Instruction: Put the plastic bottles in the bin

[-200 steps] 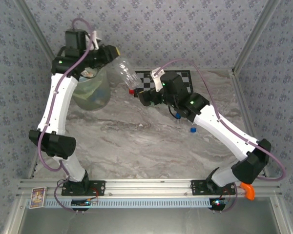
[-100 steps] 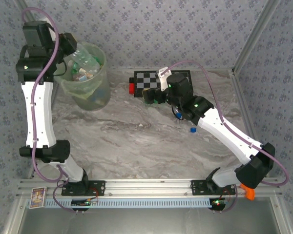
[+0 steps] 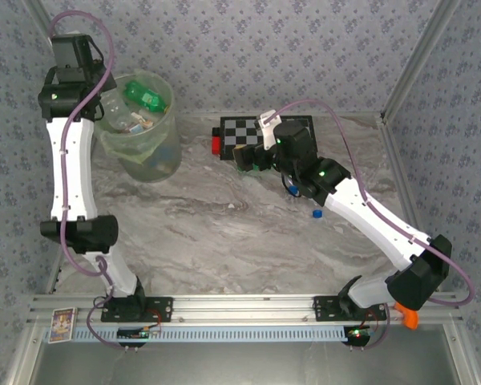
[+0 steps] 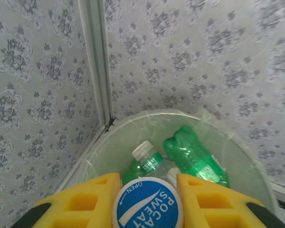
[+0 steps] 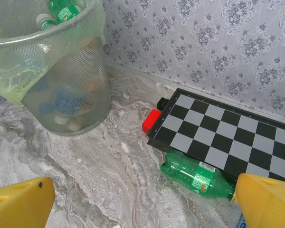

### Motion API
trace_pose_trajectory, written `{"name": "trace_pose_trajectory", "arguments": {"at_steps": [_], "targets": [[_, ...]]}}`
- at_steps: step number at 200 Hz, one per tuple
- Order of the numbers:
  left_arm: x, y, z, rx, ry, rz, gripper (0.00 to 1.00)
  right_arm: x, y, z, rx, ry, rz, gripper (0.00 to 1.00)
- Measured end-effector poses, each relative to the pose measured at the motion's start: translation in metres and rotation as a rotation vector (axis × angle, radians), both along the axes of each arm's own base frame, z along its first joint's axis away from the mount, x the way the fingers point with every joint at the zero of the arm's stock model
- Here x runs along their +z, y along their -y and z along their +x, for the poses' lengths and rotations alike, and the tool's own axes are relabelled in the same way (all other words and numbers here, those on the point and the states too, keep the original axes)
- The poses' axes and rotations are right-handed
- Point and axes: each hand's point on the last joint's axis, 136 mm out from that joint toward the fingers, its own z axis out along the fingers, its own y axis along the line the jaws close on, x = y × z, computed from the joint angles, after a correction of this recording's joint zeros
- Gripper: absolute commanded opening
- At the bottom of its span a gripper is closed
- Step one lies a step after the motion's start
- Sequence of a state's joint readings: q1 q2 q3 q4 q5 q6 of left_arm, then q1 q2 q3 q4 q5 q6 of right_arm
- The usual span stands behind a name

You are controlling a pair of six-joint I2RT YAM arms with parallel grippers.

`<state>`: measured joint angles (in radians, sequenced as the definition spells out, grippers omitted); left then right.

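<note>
My left gripper [image 4: 147,185] is shut on a plastic bottle's blue-and-white cap [image 4: 148,205], gripped between the yellow fingers [image 4: 97,197]. It hangs over the pale-green bin [image 4: 115,142]. Inside the bin lie a green bottle [image 4: 194,156] and a white-capped, green-labelled one [image 4: 147,159]. From above, the bin [image 3: 159,156] stands at the back left with a green bottle [image 3: 147,96] on top. My right gripper [image 5: 142,209] is open above the table. Another green bottle [image 5: 197,178] lies in front of it against the checkerboard.
The black-and-white checkerboard [image 3: 248,128], with a red block [image 3: 216,144] at its left edge, lies by the back wall. A loose blue cap [image 3: 315,214] rests on the marble table right of centre. Wallpapered walls close in on three sides.
The left arm has swung its clear bottle from right of the bin to over the bin's back-left rim. The right gripper has drawn slightly right, still open.
</note>
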<state>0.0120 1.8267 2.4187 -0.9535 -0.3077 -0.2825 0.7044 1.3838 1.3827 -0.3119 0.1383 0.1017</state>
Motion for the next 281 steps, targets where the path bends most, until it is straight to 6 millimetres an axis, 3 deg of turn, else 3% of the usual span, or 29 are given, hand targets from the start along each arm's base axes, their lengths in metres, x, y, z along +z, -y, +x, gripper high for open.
{"name": "trace_pose_trajectory", "arguments": {"at_steps": [26, 58, 114, 164, 212, 247, 281], "targets": [[-0.024, -0.023, 0.023, 0.054, -0.033, -0.035, 0.08, -0.002, 0.001, -0.001, -0.001, -0.007, -0.006, 1.0], [-0.049, -0.042, 0.034, 0.095, -0.076, -0.076, 0.07, -0.004, 0.002, -0.001, -0.007, -0.014, -0.01, 1.0], [-0.07, -0.035, 0.035, 0.083, -0.077, -0.16, 0.06, -0.002, 0.003, -0.002, -0.009, -0.013, -0.007, 0.99], [-0.067, -0.035, 0.013, 0.094, -0.046, -0.176, 0.08, -0.003, 0.001, -0.004, -0.003, -0.015, -0.009, 1.0], [-0.055, -0.029, 0.007, 0.066, -0.048, -0.206, 0.09, -0.004, -0.004, -0.008, 0.011, -0.018, -0.012, 1.0], [-0.035, -0.024, 0.011, 0.022, 0.029, -0.322, 0.09, -0.006, -0.008, -0.013, 0.016, -0.021, -0.023, 0.99], [-0.04, -0.034, 0.028, 0.034, 0.095, -0.537, 0.08, -0.009, -0.009, -0.016, 0.013, -0.027, -0.041, 1.0]]}}
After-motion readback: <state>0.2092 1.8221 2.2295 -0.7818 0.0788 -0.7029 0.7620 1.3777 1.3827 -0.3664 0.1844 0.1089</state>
